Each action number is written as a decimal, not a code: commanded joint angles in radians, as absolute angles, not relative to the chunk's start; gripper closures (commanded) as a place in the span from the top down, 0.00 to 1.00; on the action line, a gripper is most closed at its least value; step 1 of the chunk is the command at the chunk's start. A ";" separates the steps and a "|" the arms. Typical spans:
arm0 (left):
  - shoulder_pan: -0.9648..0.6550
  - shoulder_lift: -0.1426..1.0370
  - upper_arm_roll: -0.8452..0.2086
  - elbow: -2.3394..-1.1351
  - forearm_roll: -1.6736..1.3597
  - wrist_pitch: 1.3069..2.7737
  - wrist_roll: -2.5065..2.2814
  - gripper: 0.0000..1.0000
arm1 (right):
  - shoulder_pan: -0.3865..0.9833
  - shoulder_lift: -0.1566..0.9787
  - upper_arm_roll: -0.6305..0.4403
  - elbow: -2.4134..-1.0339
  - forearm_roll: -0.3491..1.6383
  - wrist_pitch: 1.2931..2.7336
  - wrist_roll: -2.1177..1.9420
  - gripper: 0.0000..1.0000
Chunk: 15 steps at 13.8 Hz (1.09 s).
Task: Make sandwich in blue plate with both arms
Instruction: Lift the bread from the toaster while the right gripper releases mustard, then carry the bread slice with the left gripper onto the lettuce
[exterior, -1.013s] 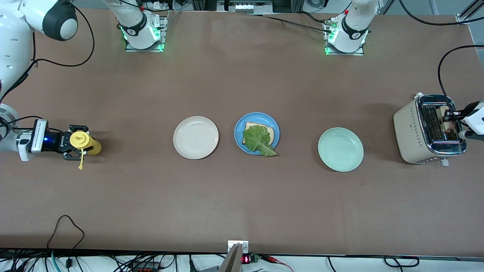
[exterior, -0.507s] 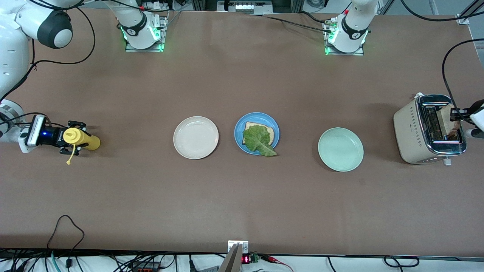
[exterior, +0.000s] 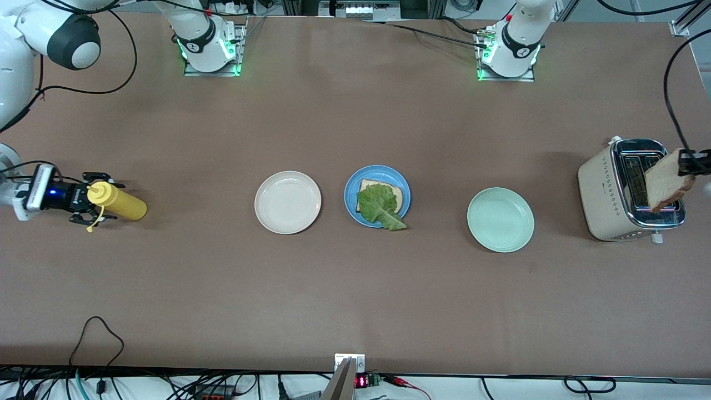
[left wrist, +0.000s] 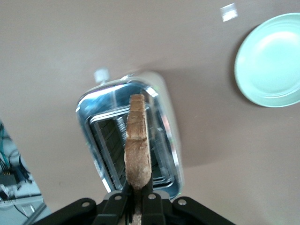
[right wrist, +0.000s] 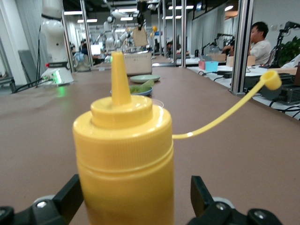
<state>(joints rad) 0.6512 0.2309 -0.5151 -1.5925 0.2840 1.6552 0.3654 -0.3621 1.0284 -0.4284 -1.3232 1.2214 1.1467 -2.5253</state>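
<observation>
The blue plate (exterior: 350,194) sits mid-table with a bread slice (exterior: 366,185) and a green lettuce leaf (exterior: 381,206) on it. My left gripper (exterior: 690,162) is shut on a second bread slice (exterior: 666,180) and holds it above the toaster (exterior: 605,194). In the left wrist view the slice (left wrist: 137,140) stands edge-on between the fingers (left wrist: 152,201), over the toaster's slots (left wrist: 101,136). My right gripper (exterior: 89,203) is open at the right arm's end of the table. Its fingers flank a yellow squeeze bottle (exterior: 122,204) with gaps on both sides; the bottle fills the right wrist view (right wrist: 124,154).
A cream-white plate (exterior: 288,201) lies beside the blue plate toward the right arm's end. A pale mint-green plate (exterior: 500,219) lies toward the left arm's end, also seen in the left wrist view (left wrist: 272,61). The bottle's cap (right wrist: 271,78) hangs open on its strap.
My left gripper has lifted the bread slice up out of the toaster slot. My right gripper has moved with the yellow bottle toward the right arm's end of the table.
</observation>
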 commanded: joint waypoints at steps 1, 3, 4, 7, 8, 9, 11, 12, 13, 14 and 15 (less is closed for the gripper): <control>0.603 0.267 -0.563 -1.571 0.288 1.631 0.368 0.05 | -0.356 0.985 -0.492 -1.301 1.169 1.131 -2.510 1.00; 0.530 0.275 -0.563 -1.571 0.266 1.628 0.367 0.05 | -0.341 0.951 -0.538 -1.301 1.109 1.144 -2.491 1.00; 0.506 0.285 -0.563 -1.571 0.232 1.628 0.364 0.05 | -0.325 0.937 -0.576 -1.301 1.089 1.160 -2.470 1.00; 0.451 0.316 -0.564 -1.571 0.094 1.548 0.365 0.05 | -0.148 0.868 -0.798 -1.307 1.034 1.219 -2.360 1.00; 0.427 0.327 -0.565 -1.572 0.025 1.525 0.362 0.05 | -0.070 0.864 -0.890 -1.310 1.035 1.232 -2.305 1.00; 0.390 0.345 -0.565 -1.572 -0.035 1.517 0.356 0.04 | 0.011 0.862 -0.995 -1.310 1.037 1.236 -2.227 1.00; 0.318 0.394 -0.565 -1.571 -0.153 1.529 0.324 0.04 | 0.179 0.864 -1.173 -1.315 1.038 1.243 -2.096 1.00; 0.304 0.428 -0.563 -1.571 -0.238 1.545 0.292 0.04 | 0.225 0.864 -1.221 -1.315 1.042 1.243 -2.047 1.00; 0.302 0.464 -0.563 -1.577 -0.333 1.586 0.270 0.04 | 0.257 0.862 -1.250 -1.310 1.048 1.244 -2.005 1.00; 0.293 0.497 -0.564 -1.585 -0.410 1.633 0.270 0.04 | 0.276 0.862 -1.267 -1.305 1.067 1.243 -1.973 1.00; 0.273 0.529 -0.565 -1.586 -0.466 1.682 0.273 0.03 | 0.288 0.862 -1.284 -1.302 1.081 1.243 -1.939 1.00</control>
<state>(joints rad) 0.2818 0.4609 -0.5657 -1.6014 -0.3681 1.6298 0.2782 0.2790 0.8627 -1.2565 -1.2882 1.0634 1.2370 -1.9823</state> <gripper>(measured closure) 0.912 0.000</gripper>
